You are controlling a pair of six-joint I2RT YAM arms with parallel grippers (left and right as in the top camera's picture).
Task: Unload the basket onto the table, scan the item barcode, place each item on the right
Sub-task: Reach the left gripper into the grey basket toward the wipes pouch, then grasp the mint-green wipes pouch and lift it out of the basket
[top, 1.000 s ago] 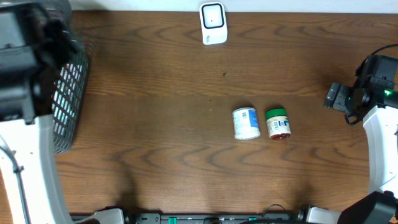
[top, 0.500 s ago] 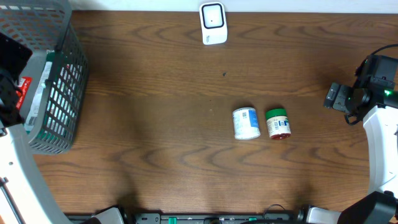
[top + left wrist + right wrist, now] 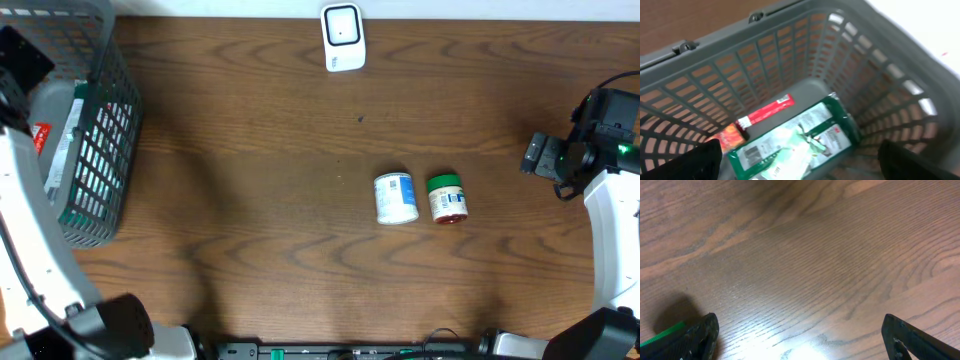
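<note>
A grey mesh basket [image 3: 115,150] stands at the table's left edge. It holds a green and white packet [image 3: 795,140] with a barcode on its label, and beside that a red item [image 3: 765,112]. My left gripper [image 3: 800,167] hangs open above the packet with nothing between its fingers. A white scanner [image 3: 343,38] stands at the back middle. A white and blue can [image 3: 396,198] and a green-lidded jar [image 3: 447,198] lie side by side right of centre. My right gripper [image 3: 545,157] is open over bare wood at the right, away from both.
The basket wall [image 3: 790,60] rises around the packet on all sides. The right wrist view shows only wood grain between the right fingertips [image 3: 920,340]. The white left arm link runs down the table's left edge.
The left arm has swung off the basket's top toward the left edge, so the basket and its contents now show from overhead. The right arm, can and jar have not moved.
</note>
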